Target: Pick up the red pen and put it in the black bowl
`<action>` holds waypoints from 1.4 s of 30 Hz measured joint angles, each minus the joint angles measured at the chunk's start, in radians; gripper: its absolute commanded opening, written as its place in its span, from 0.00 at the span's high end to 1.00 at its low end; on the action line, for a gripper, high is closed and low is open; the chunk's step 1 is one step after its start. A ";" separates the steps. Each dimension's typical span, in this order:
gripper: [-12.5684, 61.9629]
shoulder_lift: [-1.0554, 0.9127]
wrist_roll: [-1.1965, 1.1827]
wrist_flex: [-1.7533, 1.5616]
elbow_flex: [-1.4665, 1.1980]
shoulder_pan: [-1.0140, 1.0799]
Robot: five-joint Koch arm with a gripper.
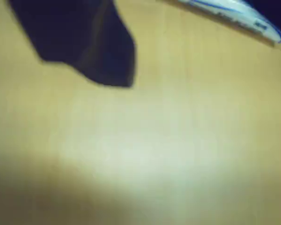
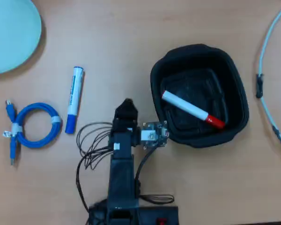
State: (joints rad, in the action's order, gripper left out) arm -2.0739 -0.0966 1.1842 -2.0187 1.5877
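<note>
The red pen [image 2: 192,109] already lies inside the black bowl [image 2: 234,75], toward the desk's right edge in the overhead view. The fingers [image 2: 127,104] hold nothing; whether they are parted cannot be told. The placing looks finished.

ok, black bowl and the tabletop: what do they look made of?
Black bowl: likely thin moulded plastic, semi-gloss; faint sheen on the raised rim and ridged floor under the red pen. Tabletop: wood or wood-look laminate, matte, pale tan with faint grain lines. Can't tell which.
</note>
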 measured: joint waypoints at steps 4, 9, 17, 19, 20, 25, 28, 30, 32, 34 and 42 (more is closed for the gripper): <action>0.19 -0.005 -0.028 -0.222 -0.224 -0.038; 0.20 -0.012 -0.043 -0.591 -0.614 -0.098; 0.21 -0.046 -0.041 -1.342 -1.092 -0.103; 0.21 -0.046 -0.041 -1.417 -1.120 -0.104; 0.21 -0.046 -0.041 -1.422 -1.120 -0.109; 0.21 -0.046 -0.025 -1.422 -1.120 -0.124; 0.21 -0.046 0.037 -1.422 -1.120 -0.129; 0.21 -0.046 0.057 -1.422 -1.120 -0.129; 0.21 -0.046 0.061 -1.420 -1.120 -0.127; 0.21 -0.046 0.061 -1.420 -1.120 -0.127; 0.21 -0.046 0.063 -1.420 -1.120 -0.127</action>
State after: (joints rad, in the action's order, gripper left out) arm -2.1200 -0.0337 -0.2362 -3.1385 1.4603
